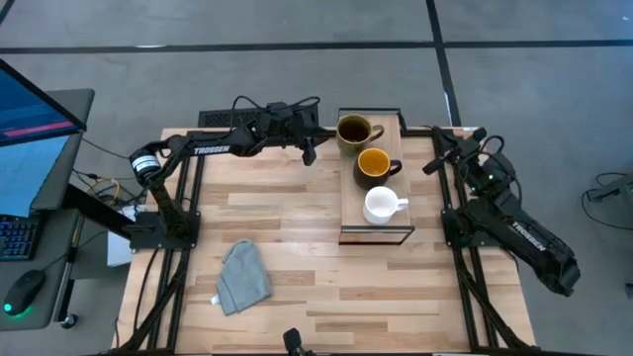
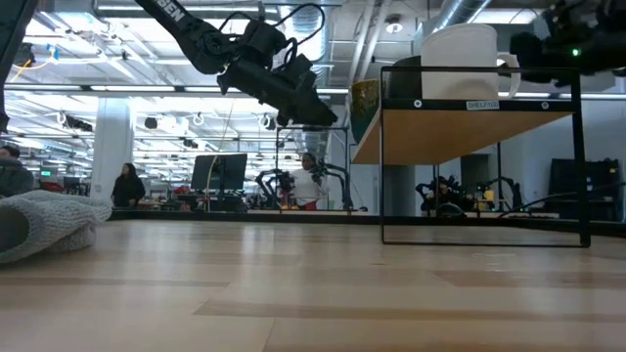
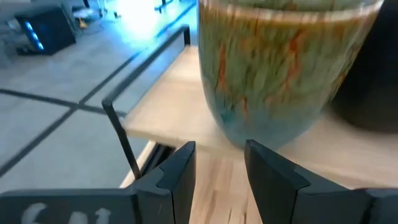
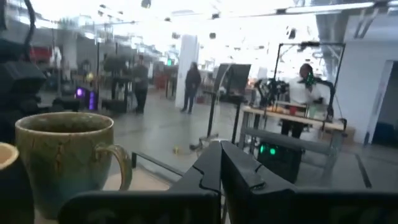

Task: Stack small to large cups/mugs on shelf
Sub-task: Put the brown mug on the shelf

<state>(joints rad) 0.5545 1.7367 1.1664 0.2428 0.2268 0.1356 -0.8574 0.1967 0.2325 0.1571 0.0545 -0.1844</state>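
Three mugs stand in a row on the raised wooden shelf point(image 1: 396, 183). The olive-brown mug point(image 1: 353, 131) is at the far end, the dark mug with a yellow inside point(image 1: 373, 164) in the middle, and the white mug point(image 1: 381, 205) nearest. My left gripper point(image 1: 309, 150) hovers just left of the olive-brown mug, apart from it. In the left wrist view its fingers point(image 3: 221, 168) stand slightly open, with the mug point(image 3: 280, 68) close ahead. My right gripper point(image 1: 433, 158) waits right of the shelf, shut and empty point(image 4: 221, 171).
A crumpled grey cloth point(image 1: 243, 277) lies on the tabletop near the front left, and also shows in the low view point(image 2: 49, 220). The shelf's dark frame point(image 2: 579, 156) stands on the table. People stand far off in the room behind.
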